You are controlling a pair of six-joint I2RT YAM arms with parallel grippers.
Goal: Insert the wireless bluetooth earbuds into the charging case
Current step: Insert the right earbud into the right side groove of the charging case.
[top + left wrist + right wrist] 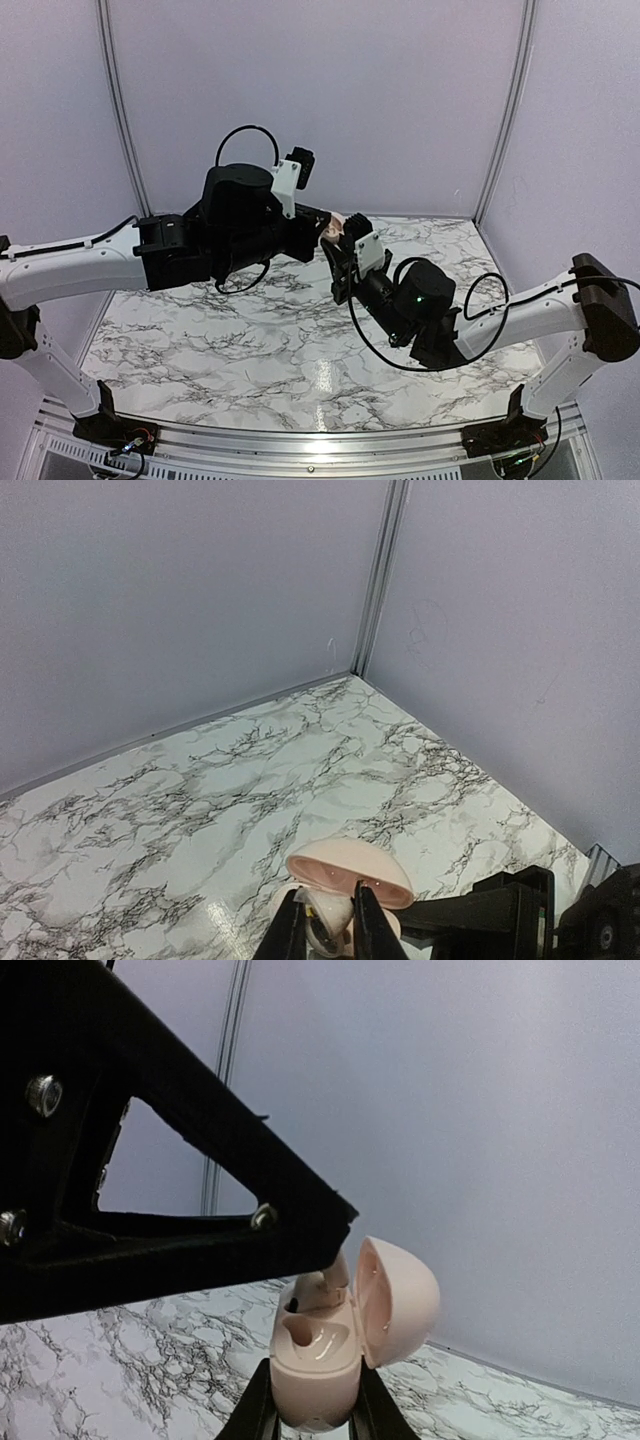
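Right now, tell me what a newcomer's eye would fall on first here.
The left tool and right tool meet in mid-air above the marbled table. Between them is the pale pink charging case, its lid hinged open. The right tool pinches its base, and the left tool is right at its open sockets.

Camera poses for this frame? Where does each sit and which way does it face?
Top external: high behind the robot, looking down on the marble table; left arm and right arm show.
Left wrist: on the left arm, facing the back corner; left gripper at bottom.
Right wrist: faces the wall past the right gripper, shut on the charging case.
All three share the case.
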